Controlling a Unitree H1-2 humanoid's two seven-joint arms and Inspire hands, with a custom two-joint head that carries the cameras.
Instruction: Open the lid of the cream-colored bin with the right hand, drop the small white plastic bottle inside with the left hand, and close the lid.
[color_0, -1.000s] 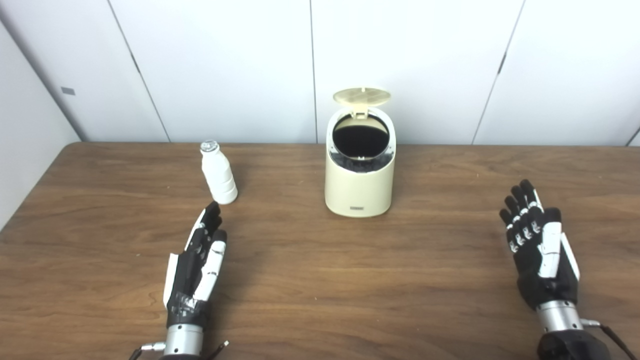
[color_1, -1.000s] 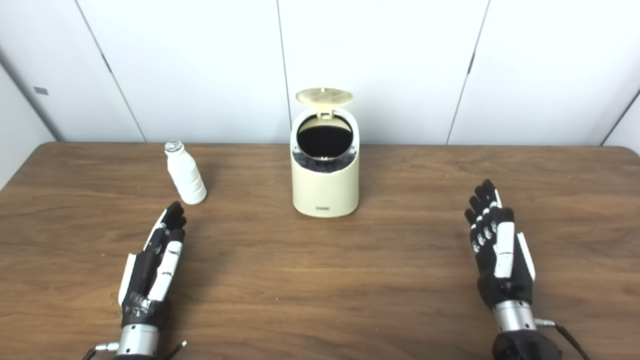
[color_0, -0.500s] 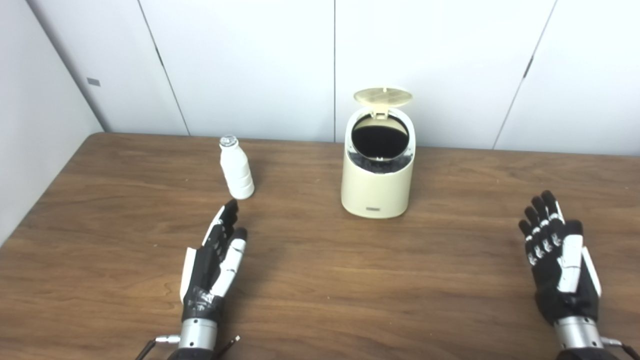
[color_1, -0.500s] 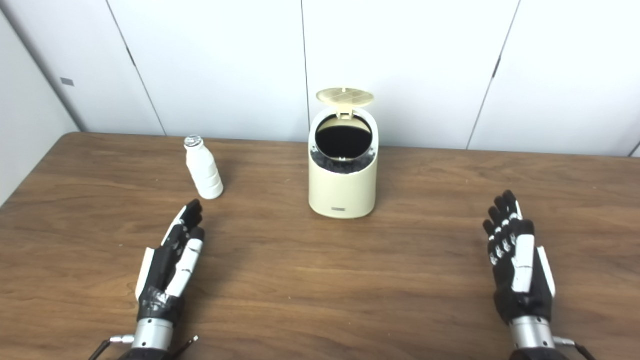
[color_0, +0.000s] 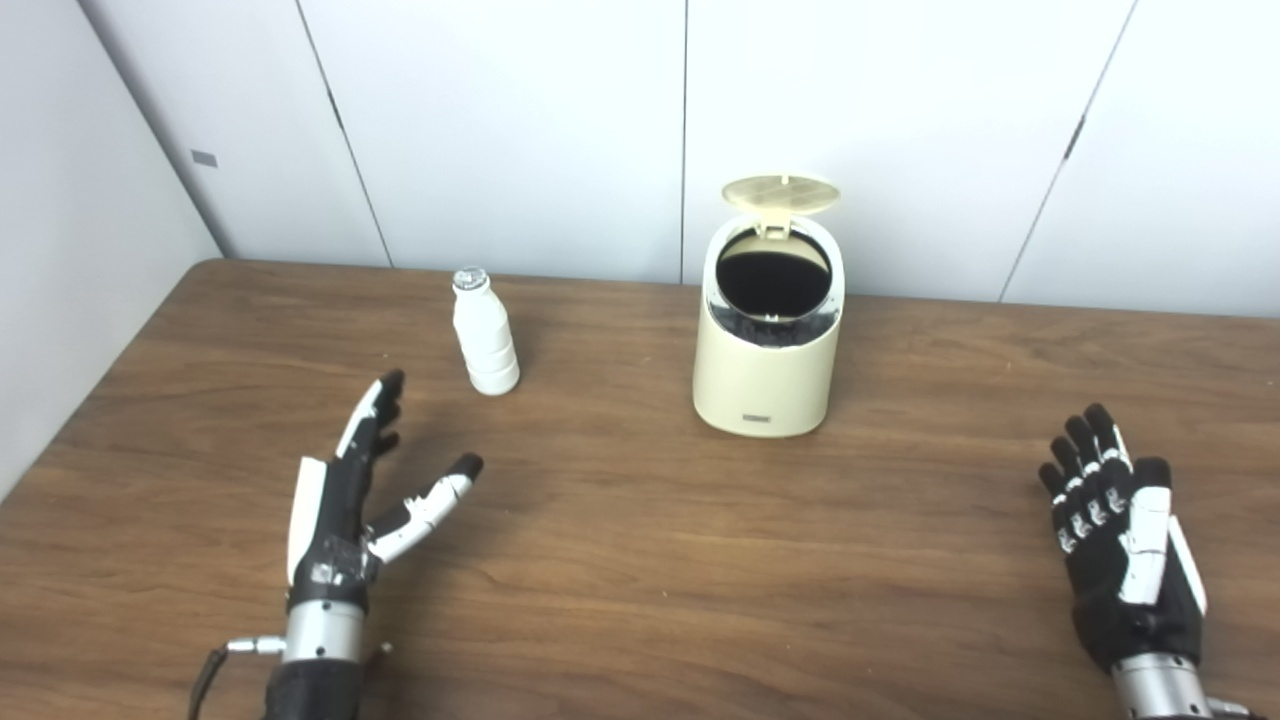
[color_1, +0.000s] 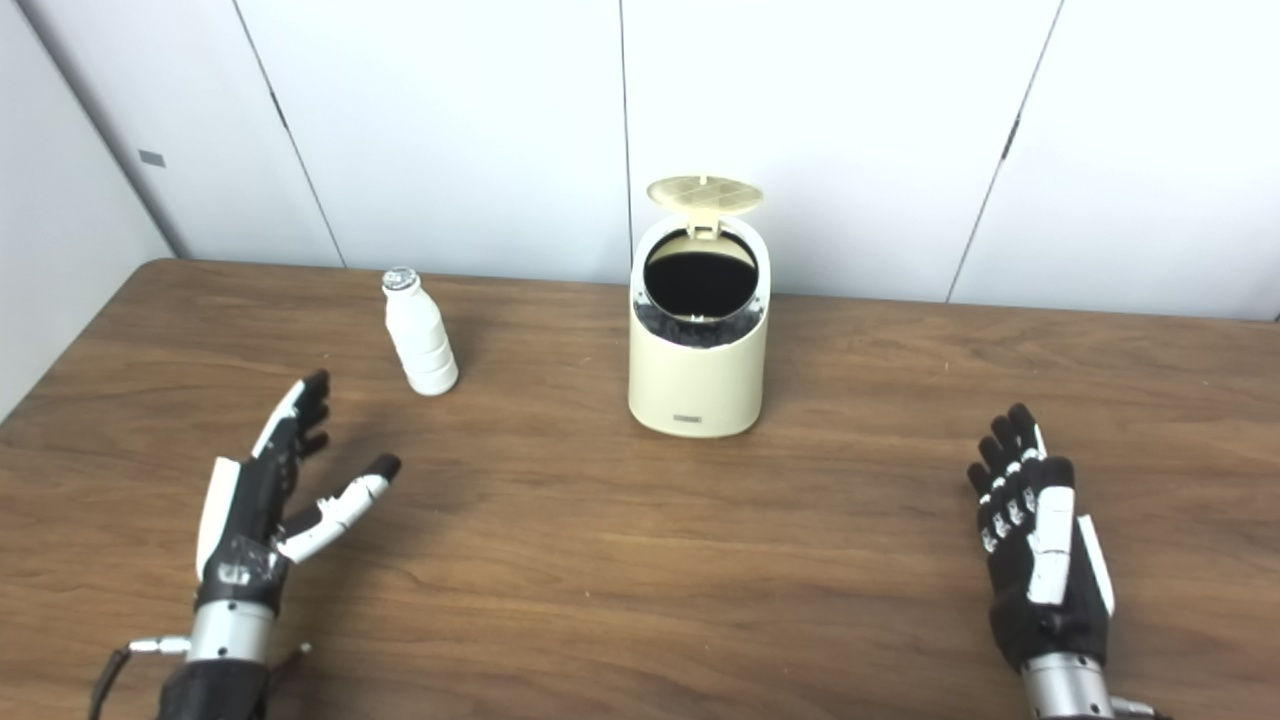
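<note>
Reaching for the bottle: left hand nearer, bottle up and to its right

Standing upright on the wooden table (color_0: 640, 560), the small white plastic bottle (color_0: 485, 335) keeps its long axis vertical, silver cap on top, base flat on the wood. It sits to the left of the cream-colored bin (color_0: 768, 340), apart from it with bare tabletop between.

From the left hand (color_0: 355, 490) the bottle lies ahead, farther from the robot, and somewhat to the right. That hand is spread, thumb swung out wide from the fingers, holding nothing. Its fingertips point roughly toward the far edge of the table and fall short of the bottle, with a clear gap between them. Because the bottle is upright, a sideways wrap around its ribbed body looks like the natural approach, and the spread thumb suits that.

The right hand (color_0: 1120, 545) is far off at the other side, past the bin, fingers extended together and empty. It is plainly the more distant of the two from the bottle.

The bin's lid (color_0: 780, 192) already stands raised on its rear hinge, and the dark round mouth faces up and forward. So the opening step appears done; the pick-up of the bottle seems to be the step in hand.

A clumsy nudge at the narrow neck could tip the bottle over.
</note>
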